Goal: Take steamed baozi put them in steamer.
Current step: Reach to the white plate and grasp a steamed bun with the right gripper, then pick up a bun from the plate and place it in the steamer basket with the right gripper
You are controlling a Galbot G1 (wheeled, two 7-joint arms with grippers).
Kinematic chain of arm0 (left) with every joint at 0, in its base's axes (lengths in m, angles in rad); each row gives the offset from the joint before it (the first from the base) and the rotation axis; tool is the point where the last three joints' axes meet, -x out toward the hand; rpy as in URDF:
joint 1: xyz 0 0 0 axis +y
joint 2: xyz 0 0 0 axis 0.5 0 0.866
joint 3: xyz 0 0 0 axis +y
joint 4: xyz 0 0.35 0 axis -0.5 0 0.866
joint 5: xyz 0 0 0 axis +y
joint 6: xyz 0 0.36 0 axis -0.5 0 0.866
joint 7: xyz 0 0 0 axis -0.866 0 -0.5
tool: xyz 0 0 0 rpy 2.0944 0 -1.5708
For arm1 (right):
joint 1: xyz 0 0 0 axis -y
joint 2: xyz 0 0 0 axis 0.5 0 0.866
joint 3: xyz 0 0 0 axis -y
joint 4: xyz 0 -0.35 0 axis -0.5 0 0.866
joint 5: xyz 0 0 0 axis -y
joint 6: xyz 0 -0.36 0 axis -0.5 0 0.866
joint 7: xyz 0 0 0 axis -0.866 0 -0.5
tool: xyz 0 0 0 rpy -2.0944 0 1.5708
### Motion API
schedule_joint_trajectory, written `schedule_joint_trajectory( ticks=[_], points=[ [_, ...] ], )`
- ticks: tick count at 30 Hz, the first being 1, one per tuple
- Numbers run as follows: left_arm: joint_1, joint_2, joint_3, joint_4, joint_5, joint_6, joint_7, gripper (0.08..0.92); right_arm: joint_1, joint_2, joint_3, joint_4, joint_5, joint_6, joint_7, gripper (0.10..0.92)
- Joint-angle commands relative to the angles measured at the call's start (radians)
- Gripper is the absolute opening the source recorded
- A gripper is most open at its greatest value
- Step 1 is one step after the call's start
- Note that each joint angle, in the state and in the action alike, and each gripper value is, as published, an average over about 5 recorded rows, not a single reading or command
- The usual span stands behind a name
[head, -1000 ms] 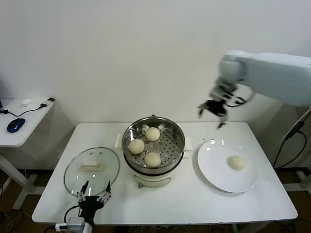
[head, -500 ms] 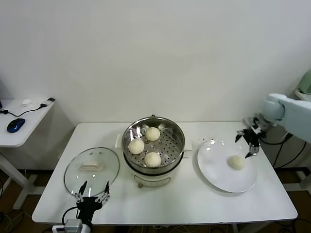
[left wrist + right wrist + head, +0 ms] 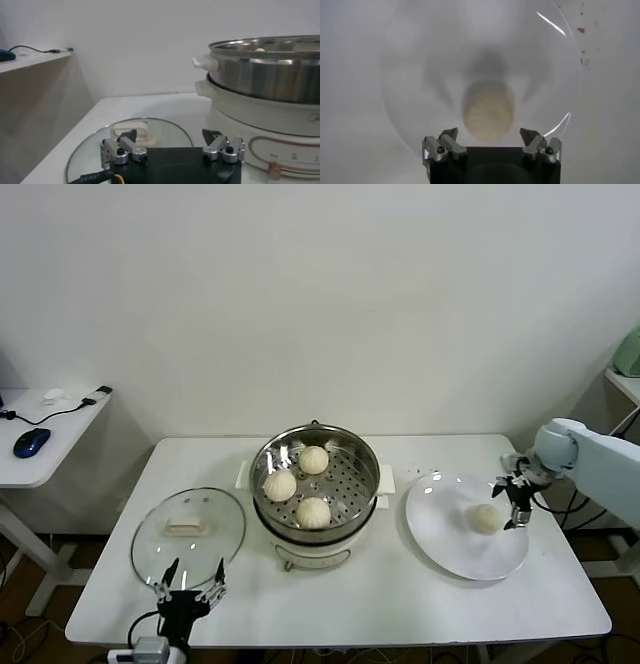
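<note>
Hovering over plate [image 3: 440, 536], right hand [image 3: 514, 502] spread, round baozi [image 3: 486, 519] below, no long axis

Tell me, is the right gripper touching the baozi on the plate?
Apart. The right wrist view shows the open right gripper fingers clear of the baozi.

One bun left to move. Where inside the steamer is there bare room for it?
The steamer tray's right half is bare. Three baozi crowd its left and middle. The last baozi lies on the plate, under the open right hand.
</note>
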Motion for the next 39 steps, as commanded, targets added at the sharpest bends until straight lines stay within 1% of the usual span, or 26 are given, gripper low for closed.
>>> schedule_joint_trajectory(
  ticks=[1, 8, 10, 16, 20, 23, 25, 28, 31, 35, 37, 39],
  points=[
    [0.0, 0.0, 0.002, 0.001, 0.0, -0.001, 0.0, 0.823, -0.103, 0.065, 0.098, -0.08, -0.025, -0.02, 0.02, 0.823],
    [0.001, 0.001, -0.001, -0.001, -0.002, 0.001, 0.0, 0.823, -0.091, 0.058, 0.075, -0.071, -0.011, -0.02, -0.014, 0.818],
    [0.002, 0.001, -0.001, -0.002, -0.002, 0.001, 0.0, 0.823, -0.086, 0.055, 0.075, -0.069, -0.01, -0.018, -0.018, 0.792],
    [0.004, 0.001, 0.0, -0.005, -0.004, 0.003, 0.0, 0.823, -0.058, 0.04, 0.078, -0.038, -0.004, -0.014, -0.016, 0.653],
    [0.005, 0.001, 0.002, -0.008, -0.003, 0.004, 0.0, 0.823, 0.029, 0.008, 0.054, 0.029, 0.045, -0.021, -0.02, 0.615],
    [0.006, 0.002, 0.003, -0.01, -0.003, 0.004, 0.0, 0.823, 0.198, -0.016, -0.064, 0.114, 0.156, -0.034, -0.036, 0.609],
    [0.007, 0.002, 0.004, -0.011, -0.001, 0.003, 0.0, 0.823, 0.368, -0.013, -0.185, 0.176, 0.27, -0.048, -0.044, 0.61],
    [0.009, 0.004, 0.007, -0.014, 0.002, 0.002, 0.0, 0.823, 0.626, 0.051, -0.377, 0.257, 0.465, -0.071, -0.052, 0.611],
    [0.011, 0.008, 0.011, -0.021, 0.005, 0.003, 0.0, 0.823, 0.799, 0.147, -0.483, 0.323, 0.633, -0.112, -0.05, 0.611],
    [0.012, 0.011, 0.015, -0.029, 0.012, 0.009, 0.0, 0.823, 0.894, 0.272, -0.5, 0.429, 0.807, -0.203, 0.024, 0.607],
    [0.012, 0.012, 0.018, -0.03, 0.017, 0.012, 0.0, 0.823, 0.886, 0.329, -0.492, 0.482, 0.86, -0.243, 0.078, 0.606],
    [0.011, 0.011, 0.02, -0.03, 0.019, 0.013, 0.0, 0.823, 0.856, 0.372, -0.489, 0.524, 0.876, -0.267, 0.122, 0.605]
  ],
)
